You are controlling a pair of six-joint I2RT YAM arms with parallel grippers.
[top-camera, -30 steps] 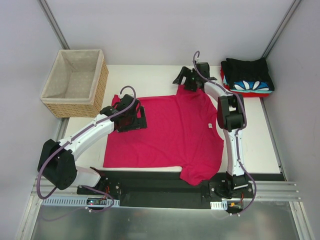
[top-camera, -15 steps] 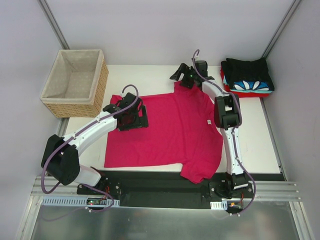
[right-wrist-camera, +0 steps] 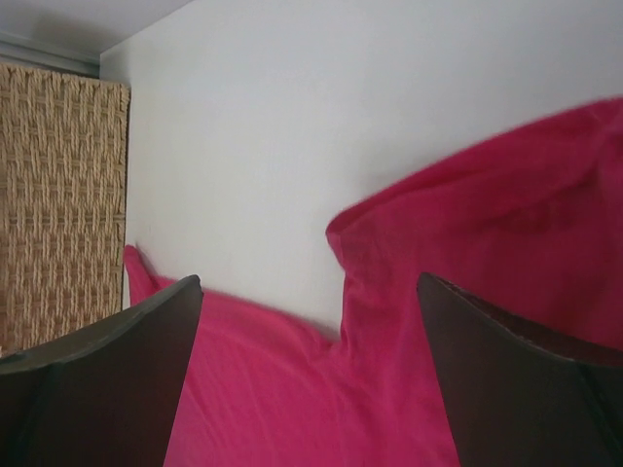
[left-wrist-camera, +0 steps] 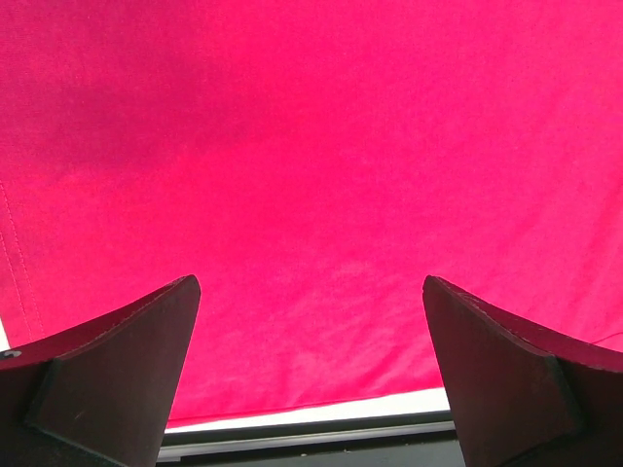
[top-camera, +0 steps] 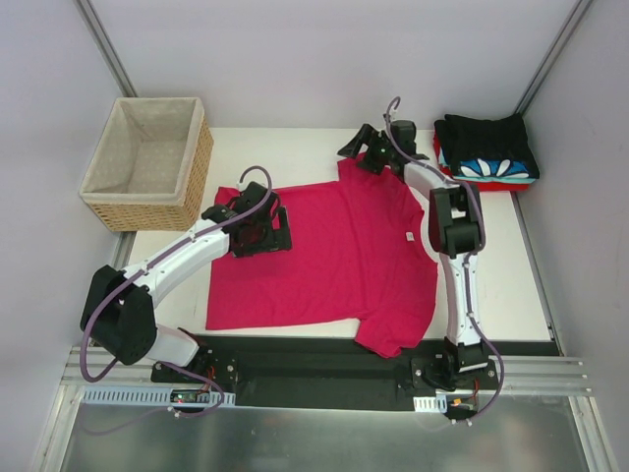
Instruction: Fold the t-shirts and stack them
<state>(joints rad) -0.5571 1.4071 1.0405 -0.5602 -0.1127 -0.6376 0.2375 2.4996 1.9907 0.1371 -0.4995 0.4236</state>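
Note:
A crimson-pink t-shirt (top-camera: 324, 256) lies spread flat on the white table, with one sleeve hanging over the near edge. My left gripper (top-camera: 267, 234) hovers open over its left part. In the left wrist view the cloth (left-wrist-camera: 311, 175) fills the frame between the dark fingers (left-wrist-camera: 117, 370), and nothing is held. My right gripper (top-camera: 360, 152) stands open at the far sleeve (right-wrist-camera: 467, 253), empty. Folded black, blue-white patterned and red t-shirts (top-camera: 486, 152) are stacked at the back right.
A woven wicker basket (top-camera: 147, 162) with beige lining stands at the back left; its side (right-wrist-camera: 58, 195) shows in the right wrist view. A black rail (top-camera: 314, 359) runs along the near table edge. Walls close in on both sides.
The right gripper has shifted slightly at the far sleeve, and the sleeve's edge now lies a little farther back. The left arm's elbow has drawn in slightly; its gripper has barely moved.

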